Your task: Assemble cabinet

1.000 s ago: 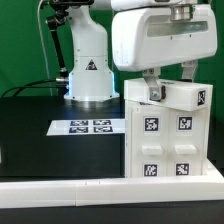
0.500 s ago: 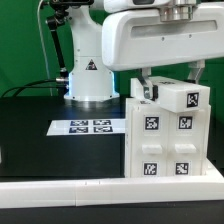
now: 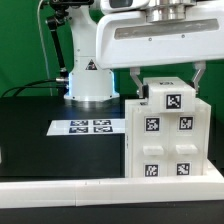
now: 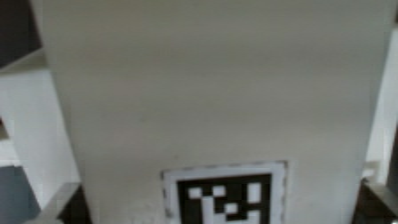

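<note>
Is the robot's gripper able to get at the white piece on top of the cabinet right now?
Probably yes. The gripper is right over the cabinet, its fingers on either side of the top piece. Whether the fingers are pressing on it, I cannot tell.

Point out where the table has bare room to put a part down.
Free: the black table between the marker board and the exterior view's left edge, and the strip in front of that board. Crowded: the exterior view's right, where the cabinet stands with the gripper around its top piece.
</note>
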